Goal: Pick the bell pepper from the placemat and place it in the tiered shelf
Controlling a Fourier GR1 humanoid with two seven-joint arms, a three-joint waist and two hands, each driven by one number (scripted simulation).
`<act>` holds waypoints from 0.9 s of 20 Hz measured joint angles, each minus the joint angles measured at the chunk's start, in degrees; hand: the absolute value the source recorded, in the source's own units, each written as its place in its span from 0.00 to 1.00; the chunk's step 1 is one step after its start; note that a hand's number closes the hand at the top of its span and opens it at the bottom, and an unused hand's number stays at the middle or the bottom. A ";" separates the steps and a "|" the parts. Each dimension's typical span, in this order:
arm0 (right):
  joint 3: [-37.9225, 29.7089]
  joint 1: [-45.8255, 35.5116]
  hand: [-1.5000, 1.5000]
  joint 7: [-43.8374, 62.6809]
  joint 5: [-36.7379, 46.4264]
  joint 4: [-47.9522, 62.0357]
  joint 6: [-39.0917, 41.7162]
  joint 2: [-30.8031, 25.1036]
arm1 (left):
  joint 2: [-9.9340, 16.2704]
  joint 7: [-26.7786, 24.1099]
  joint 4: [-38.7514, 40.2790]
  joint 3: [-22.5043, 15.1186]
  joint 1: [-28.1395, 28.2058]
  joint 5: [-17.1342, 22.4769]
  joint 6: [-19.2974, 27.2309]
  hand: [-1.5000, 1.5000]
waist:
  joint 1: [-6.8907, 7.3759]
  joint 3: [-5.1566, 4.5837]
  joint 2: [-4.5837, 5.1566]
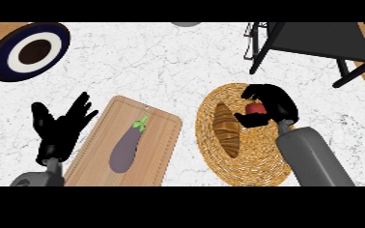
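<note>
Right hand [269, 105] is curled over the red bell pepper [256, 108], fingers above and thumb below, so only a small patch of red shows between them. It sits low over the round woven placemat [242, 166], which suggests the pepper is being gripped where it lay and has not yet been carried anywhere. Just beside the hand, on the same mat, lies a brown croissant [227, 126], close enough that the thumb side nearly meets it.

Up and to the right stands the dark tiered shelf [314, 41], its black legs splayed on the white marble counter [178, 63]; that is where the pepper belongs, and the hand is well short of it. To the left, a wooden cutting board [160, 147] holds a purple eggplant [127, 147]. Left hand [61, 125] rests open near the board's left side, fingers spread upward. A dark-rimmed plate [32, 50] sits in the far corner. No labels or writing show anywhere.
</note>
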 measured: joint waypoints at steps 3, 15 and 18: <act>-0.24 0.18 1.00 -3.20 0.40 1.33 -1.20 1.07 | -0.26 -0.51 0.81 0.63 -0.14 -0.61 -0.36 0.50 | -0.12 -0.04 -0.13; -0.01 2.43 1.00 3.54 -0.16 -12.33 3.87 5.01 | -1.33 -0.13 0.74 1.79 -0.32 -2.11 -0.59 0.50 | -0.46 0.20 -0.03; -1.23 1.36 1.00 8.63 -1.57 -17.18 6.32 6.55 | -1.55 0.47 0.62 2.03 -0.40 -2.06 -0.76 0.50 | -0.57 0.21 -0.04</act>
